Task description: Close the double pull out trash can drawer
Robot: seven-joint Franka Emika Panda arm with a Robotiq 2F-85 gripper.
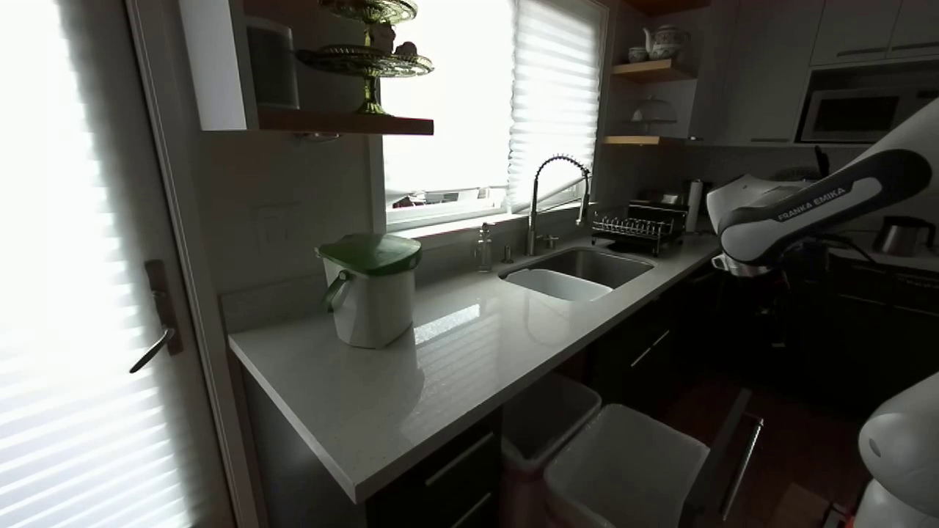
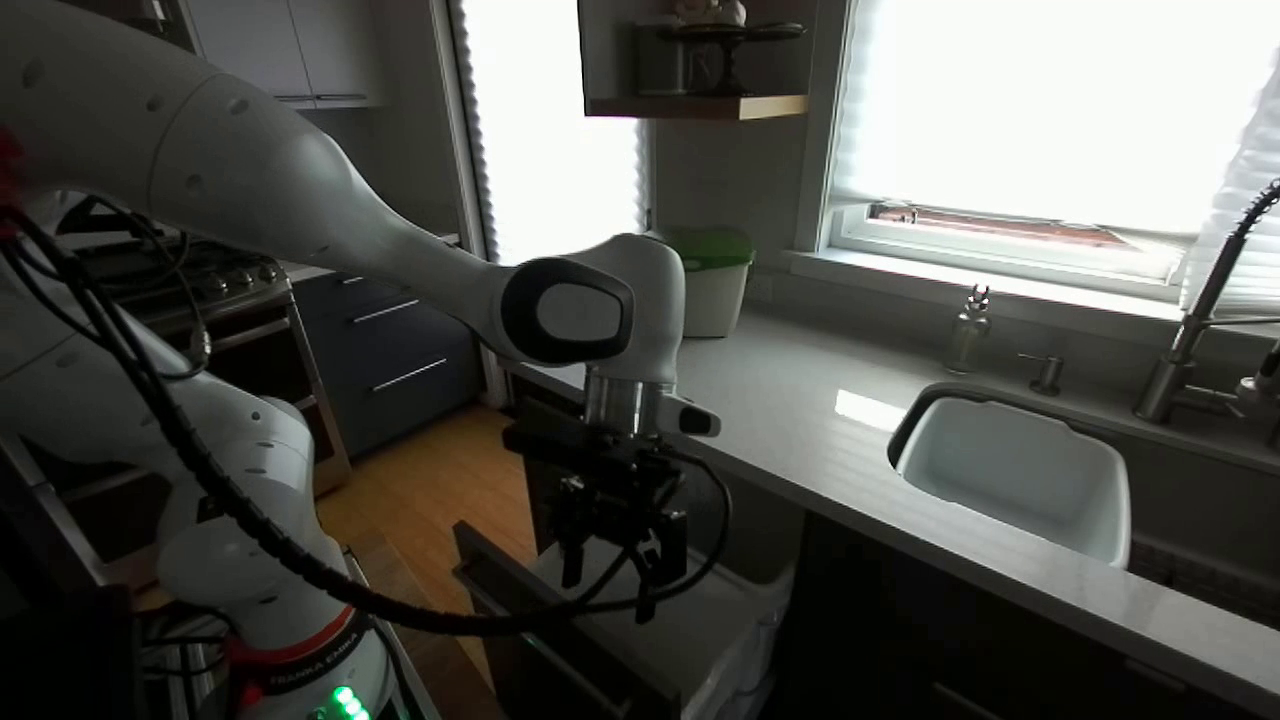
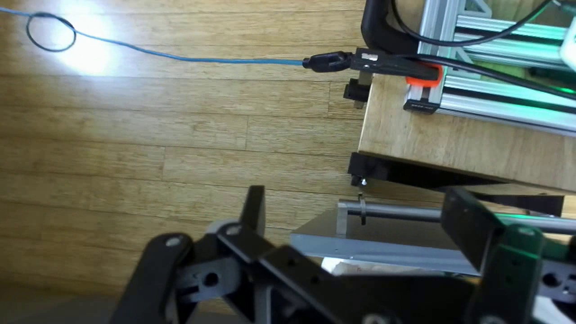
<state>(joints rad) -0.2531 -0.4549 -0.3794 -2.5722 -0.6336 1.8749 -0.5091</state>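
The double trash drawer is pulled out from under the counter. Its dark front panel (image 1: 717, 460) with a metal bar handle (image 1: 743, 468) faces away from the cabinet. Two bins, a front one (image 1: 623, 462) and a rear one (image 1: 552, 414), stand in the drawer. The panel also shows in an exterior view (image 2: 492, 562). My gripper (image 2: 610, 585) hangs above the drawer there. In the wrist view my gripper (image 3: 360, 209) is open with nothing between its fingers. The panel's top edge (image 3: 382, 252) and handle (image 3: 400, 210) lie below the fingers, seemingly apart from them.
The counter (image 1: 455, 381) overhangs the drawer and bears a white bin with a green lid (image 1: 370, 293). The sink holds a white tub (image 2: 1010, 480). A wooden base table (image 3: 472, 153) stands close to the handle. A blue cable (image 3: 202, 59) crosses the floor.
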